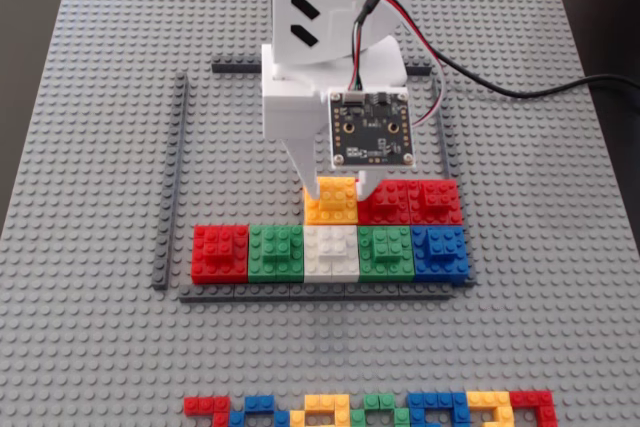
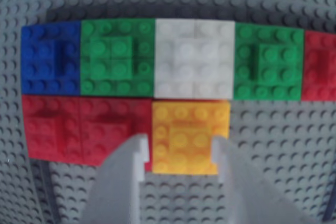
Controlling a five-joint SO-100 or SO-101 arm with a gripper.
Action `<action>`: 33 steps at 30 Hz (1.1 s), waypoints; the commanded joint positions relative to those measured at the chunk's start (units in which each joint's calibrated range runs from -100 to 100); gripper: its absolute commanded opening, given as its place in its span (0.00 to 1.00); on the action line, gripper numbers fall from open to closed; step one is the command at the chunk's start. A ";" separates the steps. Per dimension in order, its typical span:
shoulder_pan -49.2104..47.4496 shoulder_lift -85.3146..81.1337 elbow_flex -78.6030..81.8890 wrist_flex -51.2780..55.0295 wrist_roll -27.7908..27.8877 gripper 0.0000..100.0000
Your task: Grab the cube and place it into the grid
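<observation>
The yellow cube sits flat on the grey baseplate inside the grid, in the second row, behind the white cube and left of two red cubes. My gripper hangs straight over it, one finger on each side. In the wrist view the yellow cube lies between the fingers of the gripper. The right finger is at the cube's edge. A thin strip of red shows between the left finger and the cube. The jaws stand slightly narrower than the cube's base.
The front row holds red, green, white, green and blue cubes. Dark grey bars frame the grid. A row of spare coloured bricks lies at the near edge. Black cables trail to the right.
</observation>
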 commanded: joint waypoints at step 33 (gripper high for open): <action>0.88 -15.00 -5.17 3.63 -0.63 0.09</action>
